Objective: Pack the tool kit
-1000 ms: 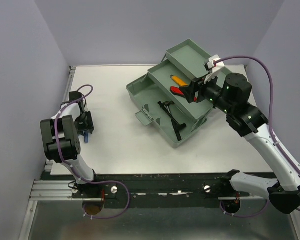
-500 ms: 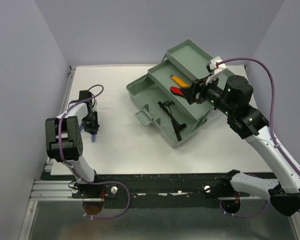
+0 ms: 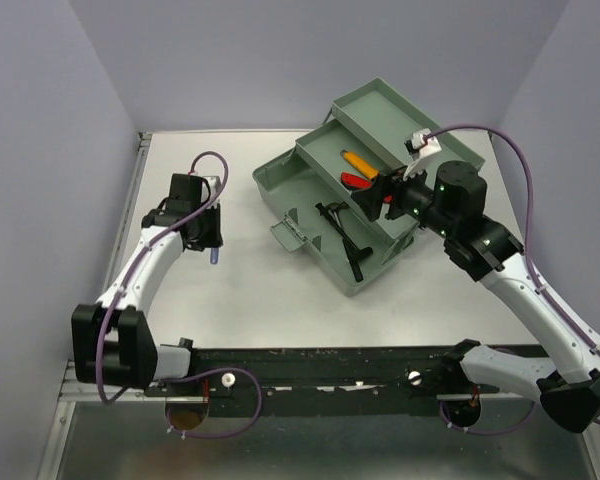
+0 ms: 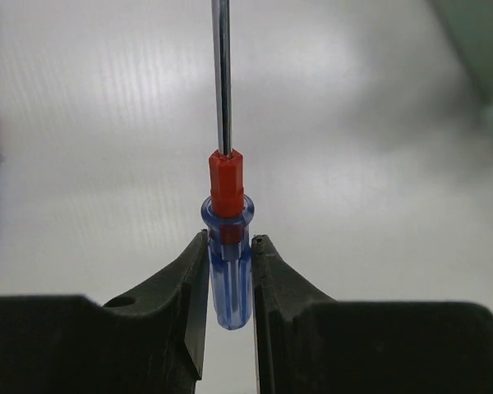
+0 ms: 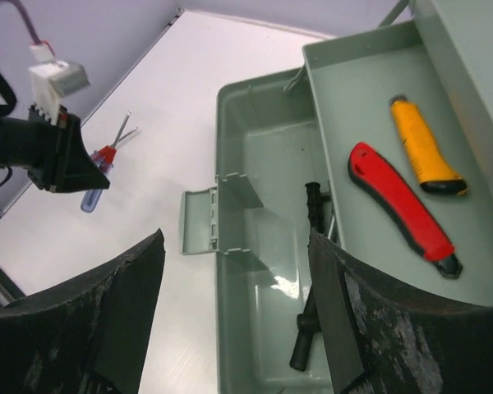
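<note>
The tool kit [image 3: 277, 187] is a sage-green box standing open at the table's far right, seen too in the right wrist view [image 5: 230, 123]. Its raised tray [image 3: 325, 150] holds a red knife [image 3: 357, 181] [image 5: 403, 209] and an orange one [image 3: 356, 160] [image 5: 423, 148]. A black tool [image 3: 348, 235] [image 5: 312, 271] lies in the box bottom. My left gripper [image 3: 208, 240] [image 4: 228, 242] is shut on a blue-handled screwdriver [image 4: 228, 254] [image 3: 213, 258] with a red collar, left of the box above the table. My right gripper [image 3: 375, 195] [image 5: 234, 238] hangs open over the box, with nothing in it.
The box's lid [image 3: 380, 105] leans back at the far side, and its front latch [image 3: 288, 237] [image 5: 199, 222] sticks out from the rim toward my left arm. Purple walls close in the white table on the left, right and rear.
My left arm has swung from the table's left edge toward the box, its jaws closing on the screwdriver. My right gripper shifted slightly left over the box and opened a little wider.
</note>
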`<state>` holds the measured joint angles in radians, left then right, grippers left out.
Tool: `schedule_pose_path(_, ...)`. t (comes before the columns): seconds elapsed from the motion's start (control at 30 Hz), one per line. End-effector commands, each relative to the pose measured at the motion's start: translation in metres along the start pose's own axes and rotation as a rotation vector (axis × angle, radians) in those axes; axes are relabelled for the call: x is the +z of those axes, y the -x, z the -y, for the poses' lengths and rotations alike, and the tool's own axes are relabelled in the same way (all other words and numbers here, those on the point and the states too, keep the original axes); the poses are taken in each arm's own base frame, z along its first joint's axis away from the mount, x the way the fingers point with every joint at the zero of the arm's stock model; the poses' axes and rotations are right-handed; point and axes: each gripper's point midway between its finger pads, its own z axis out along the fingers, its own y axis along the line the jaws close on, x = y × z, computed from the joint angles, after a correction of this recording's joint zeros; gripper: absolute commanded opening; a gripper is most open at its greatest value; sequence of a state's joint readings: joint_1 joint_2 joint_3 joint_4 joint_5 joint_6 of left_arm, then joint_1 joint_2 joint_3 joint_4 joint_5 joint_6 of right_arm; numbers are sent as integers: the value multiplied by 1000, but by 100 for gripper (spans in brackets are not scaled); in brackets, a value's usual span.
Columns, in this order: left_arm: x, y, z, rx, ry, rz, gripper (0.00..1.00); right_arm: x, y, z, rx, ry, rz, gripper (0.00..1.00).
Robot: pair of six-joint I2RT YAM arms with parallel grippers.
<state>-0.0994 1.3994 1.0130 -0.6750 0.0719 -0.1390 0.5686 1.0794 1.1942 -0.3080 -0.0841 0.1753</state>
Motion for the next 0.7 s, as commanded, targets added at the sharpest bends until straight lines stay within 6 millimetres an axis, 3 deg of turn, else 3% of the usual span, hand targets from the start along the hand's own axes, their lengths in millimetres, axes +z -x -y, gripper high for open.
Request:
schedule_pose_path(0.0, -45, 20, 66, 25, -294, 196, 0, 6, -14, -18, 163, 81, -9, 79)
schedule_pose_path(0.2, -99, 11, 141, 142, -612, 391, 0, 25, -27, -44, 344, 212, -28, 78)
schedule_pose_path(0.4, -146, 7, 189, 148, -851, 552, 0, 39, -44, -66, 427, 283, -92, 75)
schedule_pose_path(0.67, -149, 0, 229, 159, -962, 501, 0, 48, -52, -97, 394, 363, -118, 73)
